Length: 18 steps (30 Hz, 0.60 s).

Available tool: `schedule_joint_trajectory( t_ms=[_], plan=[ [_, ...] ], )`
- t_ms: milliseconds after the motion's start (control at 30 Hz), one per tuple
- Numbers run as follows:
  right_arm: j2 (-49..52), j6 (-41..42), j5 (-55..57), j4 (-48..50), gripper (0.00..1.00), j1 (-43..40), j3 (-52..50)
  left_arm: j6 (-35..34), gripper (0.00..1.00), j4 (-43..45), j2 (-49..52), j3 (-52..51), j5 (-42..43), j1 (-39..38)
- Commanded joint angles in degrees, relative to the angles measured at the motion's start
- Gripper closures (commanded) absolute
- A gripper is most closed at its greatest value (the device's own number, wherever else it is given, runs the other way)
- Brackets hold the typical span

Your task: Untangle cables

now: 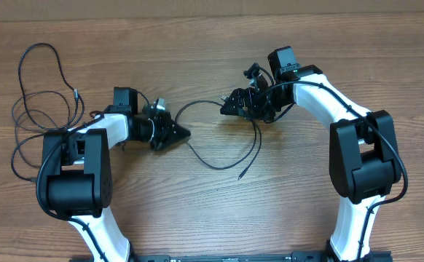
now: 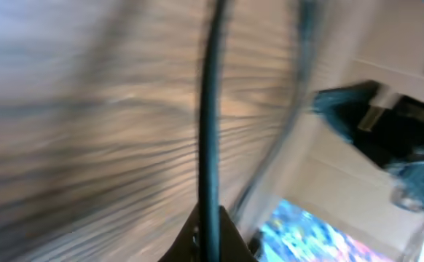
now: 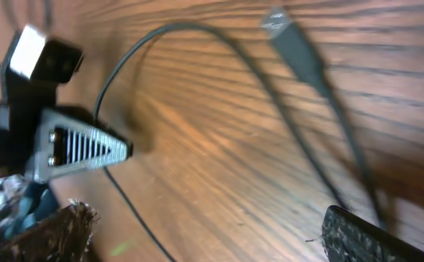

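One thin black cable [image 1: 219, 164] curves across the table's middle, its plug end lying loose near the front. The left gripper [image 1: 185, 134] is shut on it; in the blurred left wrist view the cable [image 2: 209, 124] runs straight up out of the closed fingers [image 2: 230, 244]. A second stretch of cable [image 1: 194, 104] arcs between the two grippers. The right gripper [image 1: 226, 108] is open, its fingers [image 3: 365, 236] spread wide over wood with cable lying across it. A silver-tipped plug [image 3: 293, 45] lies ahead of it, and a thin cable [image 3: 135, 212] passes by its left finger. More cable loops [image 1: 41, 98] lie at the far left.
The thicker arm cords run along both white arms [image 1: 321, 102]. Both arm bases [image 1: 73, 182] stand at the front edge. The left gripper's ribbed finger [image 3: 84, 149] shows in the right wrist view, close to the right gripper.
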Motion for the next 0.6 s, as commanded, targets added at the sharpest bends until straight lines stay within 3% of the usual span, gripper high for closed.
schedule_joint_trajectory(
  t_ms=[0,133,300,567],
  plan=[
    [0.2,4.9,8.8,0.1,0.00,0.2,1.3,1.3,0.96,-4.0,0.5,-0.2,-12.3,0.2],
    [0.2,9.0,15.4,0.0,0.00,0.6,1.3,3.4,0.96,-10.5,0.5,-0.2,-21.1,0.2],
    [0.2,13.4,15.9,0.1,0.00,0.9,0.7,4.7,0.96,-17.1,-0.3,-0.2,-30.5,0.3],
    [0.3,15.2,15.9,1.4,0.00,2.4,0.2,3.2,0.96,-23.7,-10.2,-0.1,-42.9,0.0]
  ],
)
